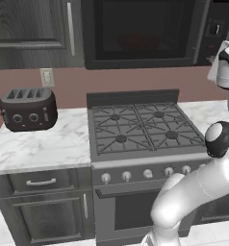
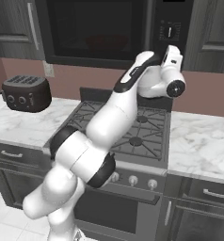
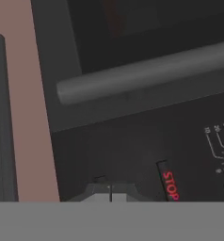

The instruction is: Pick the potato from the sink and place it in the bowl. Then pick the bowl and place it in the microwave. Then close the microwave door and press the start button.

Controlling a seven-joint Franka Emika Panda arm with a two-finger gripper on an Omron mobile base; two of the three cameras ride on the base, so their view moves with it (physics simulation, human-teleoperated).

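A marble surface (image 1: 44, 144) flanks a gas stove (image 1: 145, 127), with a dark toaster (image 1: 28, 108) on its left part. Above hangs the microwave (image 1: 150, 33), its microwave door (image 1: 140, 31) shut; the red bowl (image 1: 138, 41) shows dimly through the tinted window. The end effector (image 3: 110, 192) sits close against the control panel (image 3: 147, 155), its fingertips pressed together beside the red STOP label (image 3: 170, 186), below the grey door handle (image 3: 142, 73).

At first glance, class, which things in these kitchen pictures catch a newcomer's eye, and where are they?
The white arm sweeps up over the stove to the microwave control panel, where red STOP lettering shows. Behind the shut microwave door glows a dim red bowl. A dark toaster sits on the marble counter at left.
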